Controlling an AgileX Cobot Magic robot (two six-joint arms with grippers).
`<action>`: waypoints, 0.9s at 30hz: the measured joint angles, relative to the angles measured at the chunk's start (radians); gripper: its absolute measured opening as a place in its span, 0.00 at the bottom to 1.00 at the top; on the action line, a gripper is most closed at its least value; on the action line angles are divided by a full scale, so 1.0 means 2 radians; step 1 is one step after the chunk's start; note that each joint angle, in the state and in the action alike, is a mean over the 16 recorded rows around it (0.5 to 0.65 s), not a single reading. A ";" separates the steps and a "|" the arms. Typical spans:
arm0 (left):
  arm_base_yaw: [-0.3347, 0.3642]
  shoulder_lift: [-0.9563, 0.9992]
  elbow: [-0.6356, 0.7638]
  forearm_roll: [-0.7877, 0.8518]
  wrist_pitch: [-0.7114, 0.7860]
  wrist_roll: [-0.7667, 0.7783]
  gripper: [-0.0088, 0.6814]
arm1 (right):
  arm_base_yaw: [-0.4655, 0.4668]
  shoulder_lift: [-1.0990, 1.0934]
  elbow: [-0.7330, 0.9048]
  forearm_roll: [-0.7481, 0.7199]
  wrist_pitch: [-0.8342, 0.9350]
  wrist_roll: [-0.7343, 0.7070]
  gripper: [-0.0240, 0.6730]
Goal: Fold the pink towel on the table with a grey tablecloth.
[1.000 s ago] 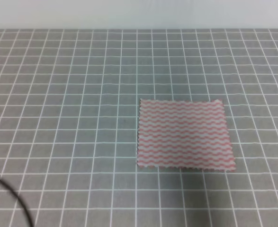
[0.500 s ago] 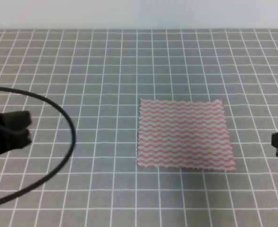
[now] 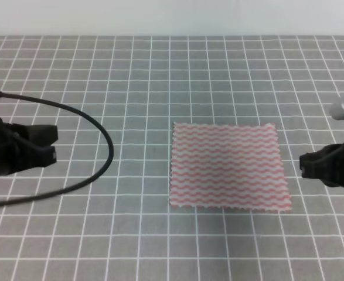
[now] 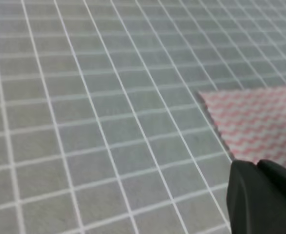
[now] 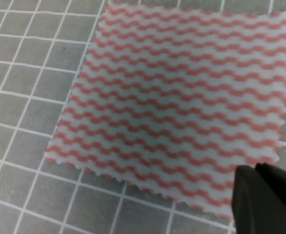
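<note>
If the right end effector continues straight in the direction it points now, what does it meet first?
Most likely the pink towel. The right end effector points toward the towel's right edge, with only bare grey tablecloth between them. Its height above the table is unclear, so it might pass over the edge instead.

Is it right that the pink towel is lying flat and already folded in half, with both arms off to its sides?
Not quite. The pink towel lies flat but is unfolded, one single layer, as the exterior high view shows. Both arms are indeed off to its sides.
</note>
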 joint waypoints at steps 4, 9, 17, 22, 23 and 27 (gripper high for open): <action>-0.017 0.033 -0.008 -0.017 -0.009 0.033 0.01 | 0.017 0.025 -0.025 -0.064 0.023 0.055 0.01; -0.044 0.069 -0.015 -0.057 -0.015 0.086 0.01 | 0.027 0.061 -0.059 -0.160 0.063 0.143 0.01; -0.078 0.102 -0.018 -0.154 -0.025 0.202 0.01 | 0.029 0.121 -0.099 -0.269 0.114 0.242 0.02; -0.082 0.115 -0.020 -0.194 -0.022 0.251 0.01 | 0.029 0.156 -0.115 -0.282 0.121 0.261 0.10; -0.082 0.117 -0.020 -0.198 -0.022 0.257 0.01 | 0.029 0.163 -0.118 -0.281 0.120 0.263 0.13; -0.082 0.128 -0.021 -0.202 -0.022 0.268 0.01 | 0.029 0.186 -0.125 -0.270 0.118 0.264 0.23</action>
